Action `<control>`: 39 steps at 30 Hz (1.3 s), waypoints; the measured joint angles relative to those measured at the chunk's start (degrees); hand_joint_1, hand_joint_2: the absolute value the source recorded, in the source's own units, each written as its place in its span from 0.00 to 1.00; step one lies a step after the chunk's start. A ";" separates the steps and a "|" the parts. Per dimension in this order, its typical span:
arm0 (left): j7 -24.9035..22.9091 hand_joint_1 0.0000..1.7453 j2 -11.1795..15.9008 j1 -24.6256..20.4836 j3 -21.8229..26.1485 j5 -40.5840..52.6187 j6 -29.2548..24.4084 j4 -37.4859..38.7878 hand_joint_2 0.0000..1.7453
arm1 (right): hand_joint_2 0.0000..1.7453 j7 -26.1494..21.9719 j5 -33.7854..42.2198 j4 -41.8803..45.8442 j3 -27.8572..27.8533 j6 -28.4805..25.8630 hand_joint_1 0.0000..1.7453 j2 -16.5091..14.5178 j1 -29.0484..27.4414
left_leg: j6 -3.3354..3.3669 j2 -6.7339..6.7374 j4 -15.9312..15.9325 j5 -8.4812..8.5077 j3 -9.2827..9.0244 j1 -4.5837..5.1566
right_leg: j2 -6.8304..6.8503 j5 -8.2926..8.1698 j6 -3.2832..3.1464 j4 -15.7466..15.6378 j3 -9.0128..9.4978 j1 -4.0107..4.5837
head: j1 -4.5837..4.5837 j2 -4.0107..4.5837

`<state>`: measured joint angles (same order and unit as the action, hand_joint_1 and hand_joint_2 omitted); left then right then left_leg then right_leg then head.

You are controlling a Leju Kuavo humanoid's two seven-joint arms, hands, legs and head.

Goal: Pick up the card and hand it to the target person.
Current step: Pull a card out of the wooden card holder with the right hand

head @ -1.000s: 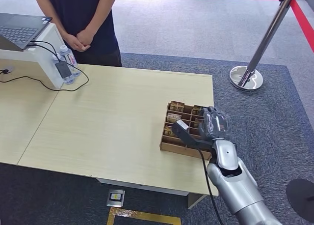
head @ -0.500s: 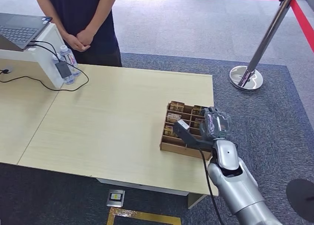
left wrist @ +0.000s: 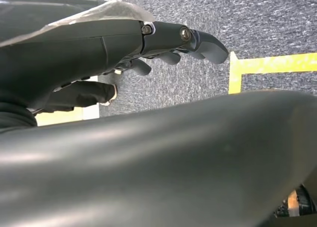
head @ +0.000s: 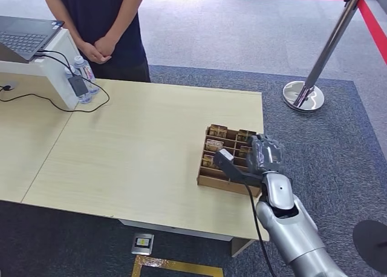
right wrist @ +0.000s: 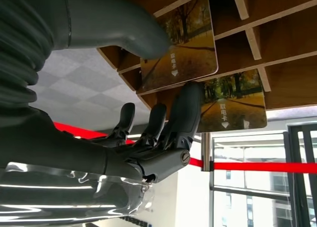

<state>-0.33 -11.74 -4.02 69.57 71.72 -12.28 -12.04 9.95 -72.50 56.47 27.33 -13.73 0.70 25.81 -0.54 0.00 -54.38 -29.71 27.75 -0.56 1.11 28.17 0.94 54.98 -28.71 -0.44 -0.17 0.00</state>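
Note:
A wooden slotted box [head: 214,179] of picture cards stands near the table's right edge. My right hand [head: 265,153] reaches down into its right side. In the right wrist view the thumb [right wrist: 123,26] presses the face of one autumn-tree card [right wrist: 183,43] while a finger [right wrist: 186,108] sits behind its edge, pinching it as it stands in the box [right wrist: 284,53]. A second card [right wrist: 235,103] stands in the slot beside it. The person [head: 103,17] waits at the far side, hands clasped. My left hand [left wrist: 112,48] hangs over the carpet, fingers stretched, holding nothing.
A laptop [head: 25,35] on a white stand, two water bottles [head: 84,71] and black cables lie at the table's far left. A stanchion [head: 303,95] with red tape stands on the carpet to the right. The table [head: 136,144] has bare room between box and person.
My right hand has edged slightly further right and lower into the box. The person and the box have not moved.

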 joint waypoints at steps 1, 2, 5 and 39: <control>0.00 0.00 0.00 0.00 0.00 0.03 0.00 0.00 0.00 | 1.00 0.02 0.00 -0.09 -0.02 0.01 0.47 0.00 0.01 | 0.00 0.00 0.00 0.00 0.00 0.00 | 0.00 0.00 0.00 0.00 0.00 0.00 | 0.00 0.00; 0.00 0.00 0.00 0.00 0.00 0.06 0.00 0.00 0.00 | 1.00 0.02 0.00 -0.17 -0.02 0.01 0.47 0.00 0.03 | 0.00 0.00 0.00 0.00 0.00 0.00 | 0.00 0.00 0.00 0.00 0.00 0.00 | 0.00 0.00; 0.00 0.00 0.00 0.00 0.00 0.12 0.00 0.00 0.00 | 1.00 -0.08 0.07 -0.50 -0.02 0.01 0.47 -0.04 0.19 | 0.00 0.00 0.00 0.00 -0.01 0.00 | 0.00 0.00 0.00 0.00 0.01 0.00 | 0.00 0.00; 0.14 0.00 0.02 0.00 0.02 0.20 0.00 0.00 0.00 | 1.00 -2.34 1.33 2.31 -0.21 -1.35 1.00 0.31 -1.21 | -0.02 0.00 0.00 0.06 -0.04 0.00 | 0.00 -0.05 -0.01 0.01 0.02 0.00 | 0.00 0.00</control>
<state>-0.19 -11.72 -4.02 69.59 71.92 -12.28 -12.04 7.60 -71.17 58.79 27.12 -15.08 1.01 24.60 -0.56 0.00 -54.38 -29.64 27.70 -0.56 1.11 28.12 0.93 54.98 -28.68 -0.44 -0.17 0.00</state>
